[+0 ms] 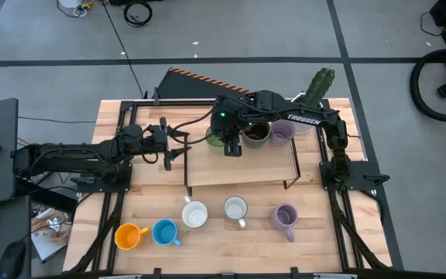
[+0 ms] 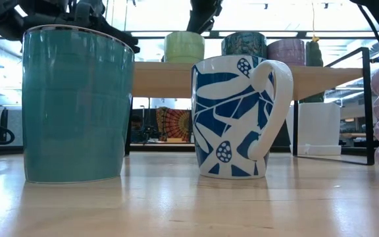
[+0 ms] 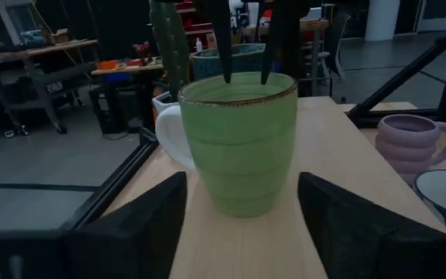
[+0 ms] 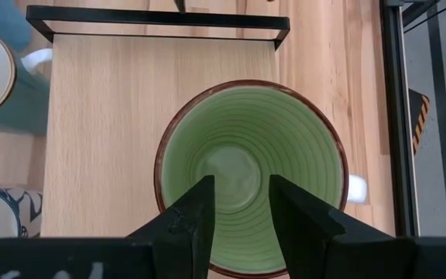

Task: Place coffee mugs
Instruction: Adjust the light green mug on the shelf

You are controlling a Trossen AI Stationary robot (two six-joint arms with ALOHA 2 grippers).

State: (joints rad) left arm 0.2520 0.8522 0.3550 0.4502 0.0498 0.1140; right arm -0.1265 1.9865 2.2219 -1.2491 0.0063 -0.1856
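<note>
Left gripper (image 1: 178,152): just off the left end of the raised wooden shelf (image 1: 207,167), fingers spread and clear of the green mug (image 3: 238,143). Its wrist view shows the mug standing between my two fingers with a gap on each side, so this hand has nothing in it.

Green mug sits upright on the shelf near its left end, first in a row with a dark mug (image 1: 256,134) and a lavender mug (image 1: 282,132) beyond it. The potted cactus (image 1: 318,87) stands past those, at the shelf's far right corner.

Right gripper (image 4: 238,205): directly above the green mug, looking down into it, fingers partly apart over the mug's rim and bowl. Whether they touch the rim I cannot tell; I see no grasp.

Step, as I judge it: green mug already on the shelf, left gripper opening to approach it.

Still on the table in front: orange mug (image 1: 129,235), blue mug (image 1: 165,232), teal mug with a white inside (image 1: 194,214), patterned white mug (image 1: 235,208), second lavender mug (image 1: 285,218).

Next: move the left hand forward to the green mug, lift the right clear, then fetch one from the front row.
</note>
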